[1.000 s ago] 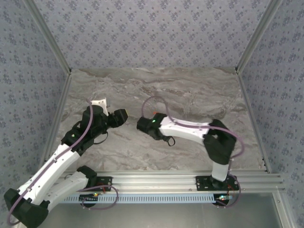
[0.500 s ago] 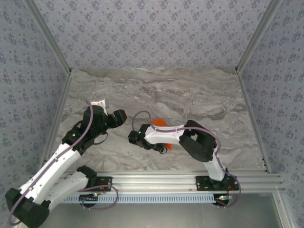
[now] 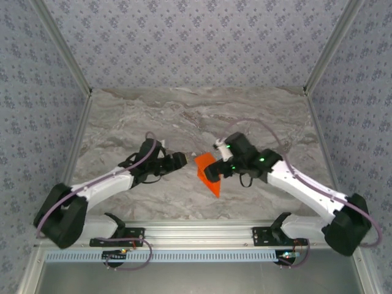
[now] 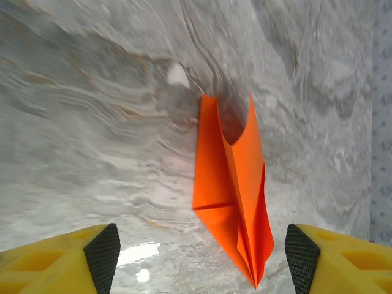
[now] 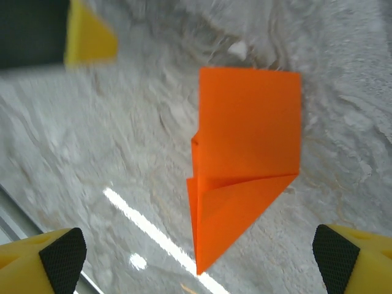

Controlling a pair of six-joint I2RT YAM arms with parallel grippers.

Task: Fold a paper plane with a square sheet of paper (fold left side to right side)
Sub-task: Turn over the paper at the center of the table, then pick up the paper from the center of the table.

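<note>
Between our left claw (image 4: 202,251) and nearer right claw (image 5: 199,256), both agape, the folded paper (image 3: 207,173) points toward the worktop's (image 3: 269,122) near edge.

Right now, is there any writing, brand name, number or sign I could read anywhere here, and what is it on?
No text can be read in any of the views.
The folded orange paper is plain, with no print on it.
The wallpaper carries only a repeating flower-like pattern, not letters.
The marbled table shows only veining.
The yellow fingers seen by the wrist cameras bear no label.
</note>
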